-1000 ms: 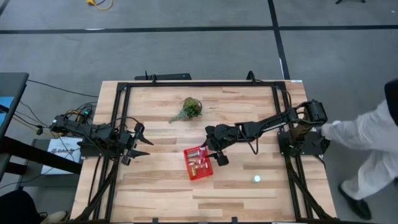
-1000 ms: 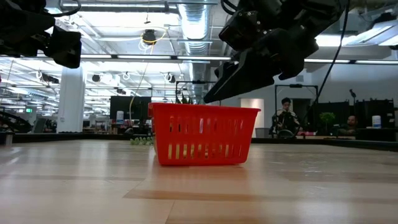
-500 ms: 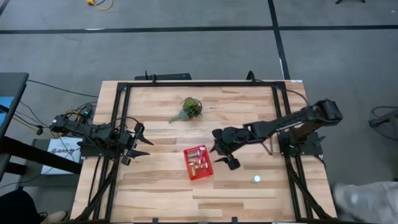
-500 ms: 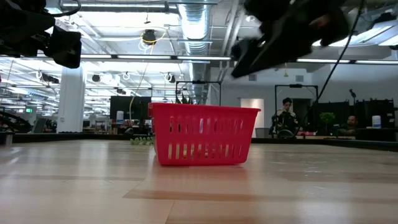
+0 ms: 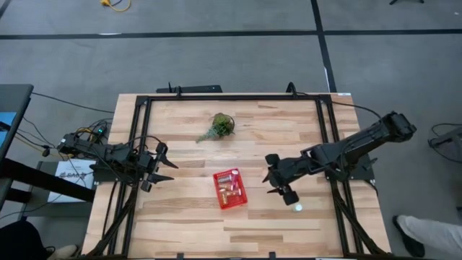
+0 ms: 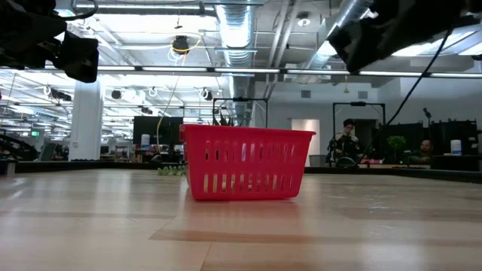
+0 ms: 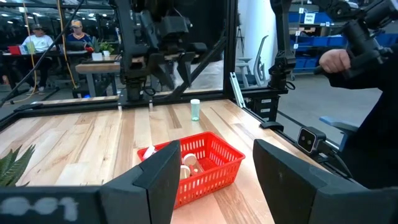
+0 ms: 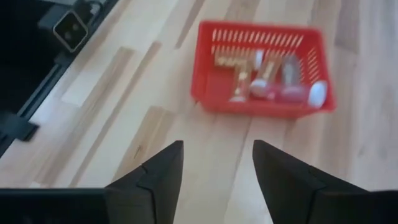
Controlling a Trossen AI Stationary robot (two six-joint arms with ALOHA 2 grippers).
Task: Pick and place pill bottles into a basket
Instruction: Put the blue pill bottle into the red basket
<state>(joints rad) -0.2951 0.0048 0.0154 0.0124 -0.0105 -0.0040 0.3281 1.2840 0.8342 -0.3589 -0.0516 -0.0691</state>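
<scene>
Basket (image 5: 230,189) mid-worktop, several pill bottles (image 8: 264,73) lying inside. One bottle (image 5: 298,208) left standing on worktop (image 5: 188,123), right of basket. Right pincer (image 5: 280,184), over basket a second ago, now pulled off to its right, near that bottle; fingers apart, empty. We read: drop done, last pick next. Left pincer (image 5: 164,168) parked at left edge, apart, empty.

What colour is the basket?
Bright red, with slotted sides; the basket shows best in the low view.
</scene>
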